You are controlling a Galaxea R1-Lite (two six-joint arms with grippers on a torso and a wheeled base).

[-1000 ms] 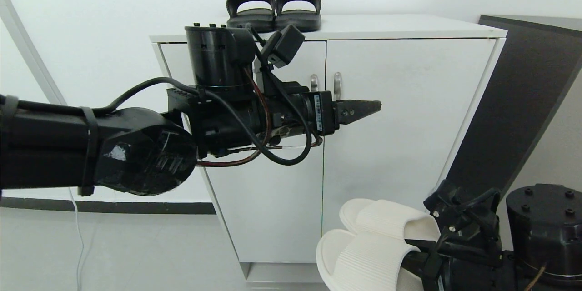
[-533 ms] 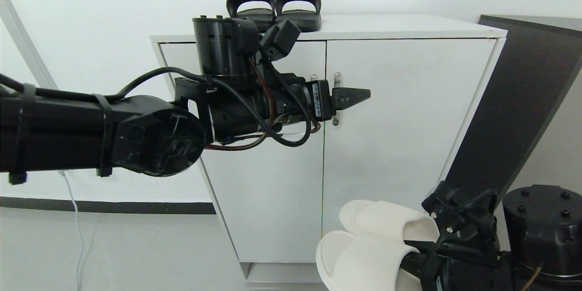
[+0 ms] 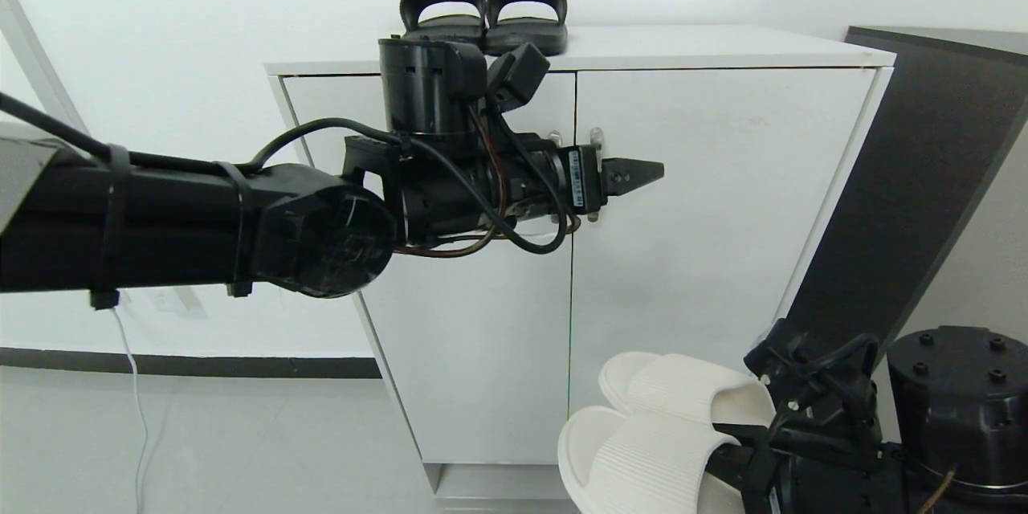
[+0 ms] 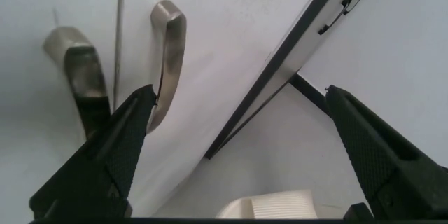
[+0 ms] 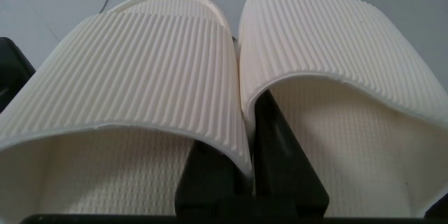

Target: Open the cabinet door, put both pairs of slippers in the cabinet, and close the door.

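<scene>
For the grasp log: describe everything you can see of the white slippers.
The white slippers are a cream-white, foam-looking pair with ribbed upper bands and textured footbeds. They sit side by side, inner edges pressed together, clamped by the right tool, one finger inside each slipper. They hang low before the closed right door of the cabinet.

I am in a plain indoor room arranged like a home entryway: before me a white two-door cabinet (image 3: 707, 217) stands against a bare white wall (image 3: 161, 16), black slippers (image 3: 522, 32) on top, grey floor (image 3: 265, 450) and dark skirting strip (image 3: 241, 367) below.
</scene>
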